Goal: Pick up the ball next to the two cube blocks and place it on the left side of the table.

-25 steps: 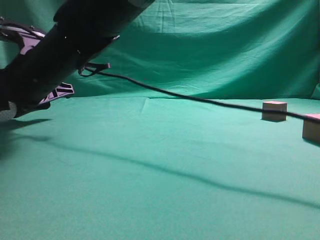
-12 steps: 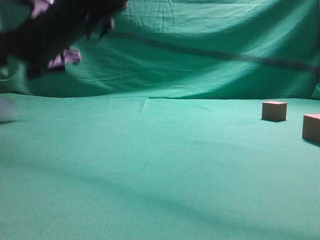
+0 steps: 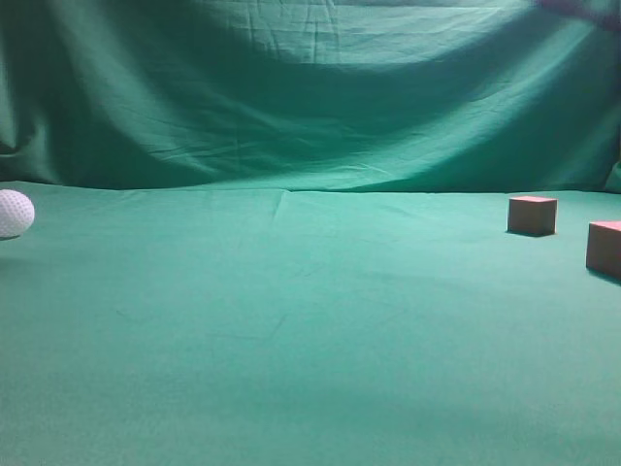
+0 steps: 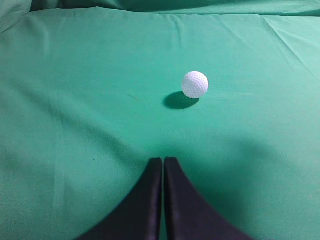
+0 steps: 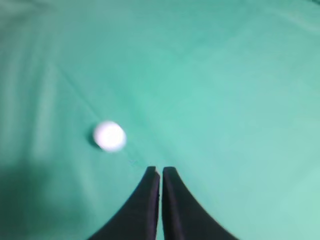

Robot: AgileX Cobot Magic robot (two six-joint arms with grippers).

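In the exterior view, the ball (image 3: 14, 214), a white dimpled sphere, rested on the table (image 3: 291, 330) at the far left edge, partly cut off by the frame. The two blocks (image 3: 533, 215), matte reddish-brown cubes with crisp edges, stood well apart from it at the far right, one nearer the backdrop (image 3: 310, 87), the other cut by the frame edge. Table and backdrop wore the same wrinkled green cloth.

In the left wrist view, the left gripper (image 4: 163, 162) hung above the cloth, its curved black fingers pressed together and empty; the ball (image 4: 195, 84) lay ahead of it, casting a round shadow.

In the right wrist view, blurred, the right gripper (image 5: 160, 172) likewise had its fingers nearly touching, holding nothing, the ball (image 5: 109, 135) up-left of them on the cloth.
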